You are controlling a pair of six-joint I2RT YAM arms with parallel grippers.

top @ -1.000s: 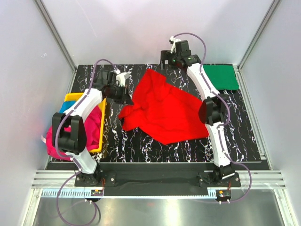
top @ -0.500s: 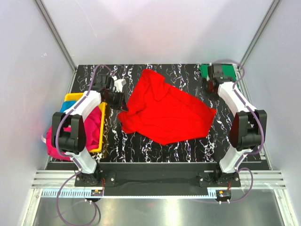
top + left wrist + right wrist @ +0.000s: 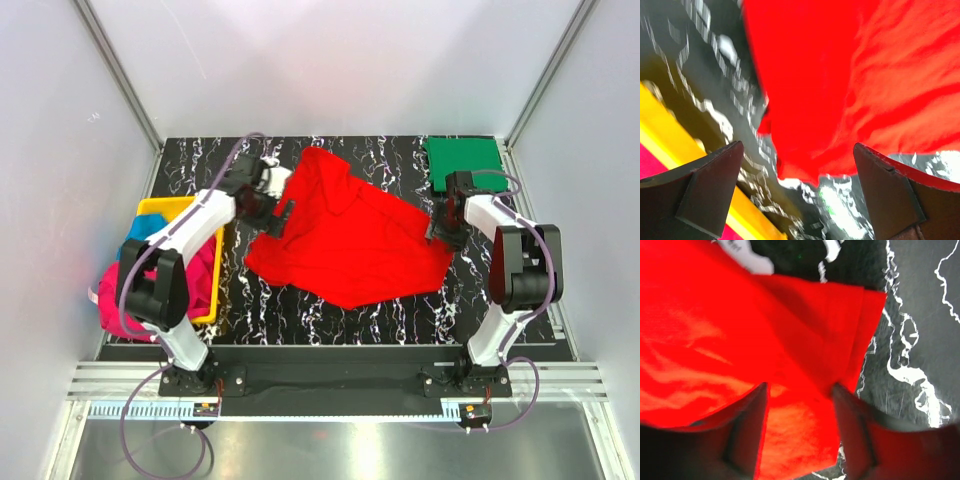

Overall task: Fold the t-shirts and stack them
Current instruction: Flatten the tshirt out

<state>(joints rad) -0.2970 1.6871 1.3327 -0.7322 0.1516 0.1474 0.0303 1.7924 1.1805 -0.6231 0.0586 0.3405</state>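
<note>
From above, the red t-shirt (image 3: 345, 235) lies spread and rumpled across the middle of the black marbled counter (image 3: 330, 310), with 1 arm at each side of it. The left pincer (image 3: 278, 207) sits at the shirt's left edge. Its wrist view gives what the top view can't: fingers (image 3: 710, 185) spread wide, nothing between them, the cloth's edge lying on the counter below. Over on the right, the right pincer (image 3: 440, 232) is at the shirt's right corner. Its wrist camera shows a folded-over flap of red running between 2 fingers (image 3: 747, 435) that stand apart, astride it, not pressed together. In the far right corner lies the dark green t-shirt (image 3: 463, 162), folded flat. On the left, the yellow tray (image 3: 165, 207) holds the magenta t-shirt (image 3: 195, 265), spilling over its near-left edge, and the turquoise t-shirt (image 3: 143, 226).
</note>
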